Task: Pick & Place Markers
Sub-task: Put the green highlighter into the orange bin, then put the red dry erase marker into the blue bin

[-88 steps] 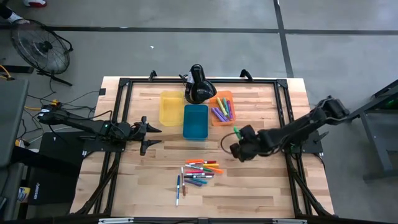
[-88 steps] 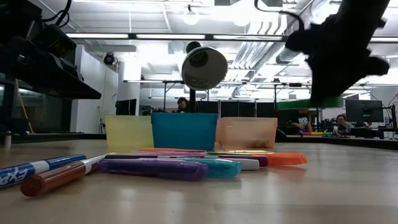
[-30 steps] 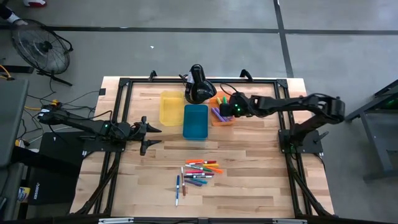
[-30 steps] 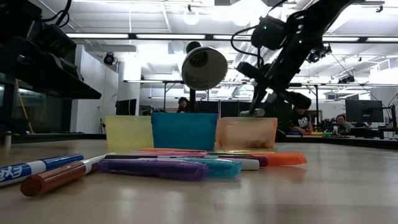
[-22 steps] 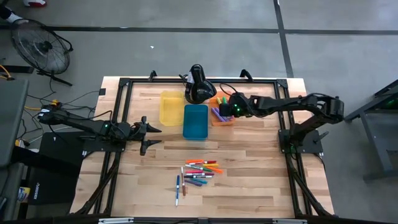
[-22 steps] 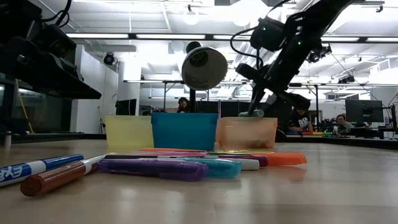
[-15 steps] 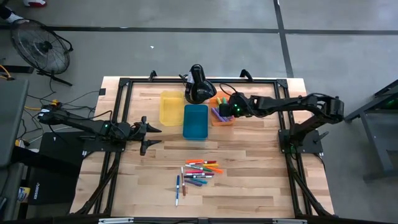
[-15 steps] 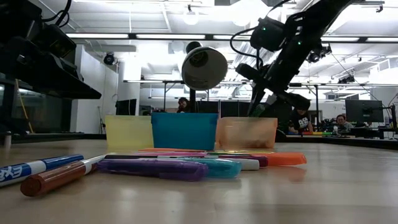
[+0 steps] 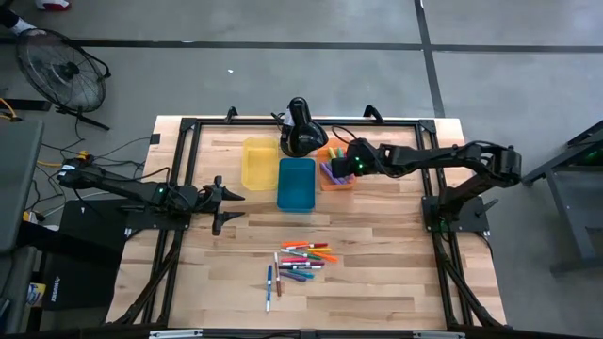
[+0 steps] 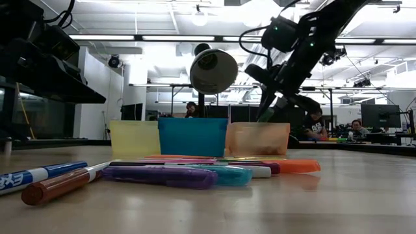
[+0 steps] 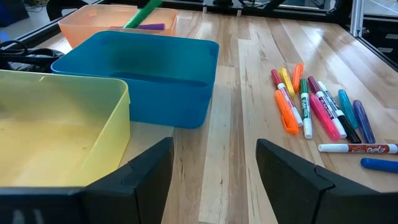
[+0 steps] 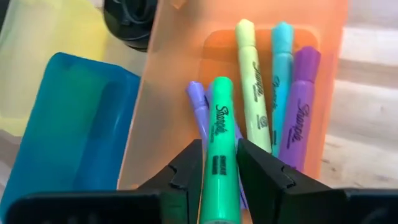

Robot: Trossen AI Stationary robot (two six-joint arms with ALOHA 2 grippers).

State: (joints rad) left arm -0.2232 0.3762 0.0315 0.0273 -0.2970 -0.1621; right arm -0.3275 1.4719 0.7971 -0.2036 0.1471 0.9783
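Item: my right pincer [image 12: 219, 163], fingers [image 12: 188, 171] loosening, green plastic marker [image 12: 217, 130] still between them, above orange plastic bin [image 12: 174, 93]. Risk: marker tips over the bin wall onto wooden desk [image 9: 377, 245].

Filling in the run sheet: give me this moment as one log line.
right gripper: green marker between fingers, over orange bin | left gripper: open, idle by yellow bin | loose markers on table

Likely lab: concrete floor [image 9: 283, 24], exposed ceiling ducts [image 10: 273, 49], monitors [image 10: 379, 115], floor fan [image 9: 64, 71].
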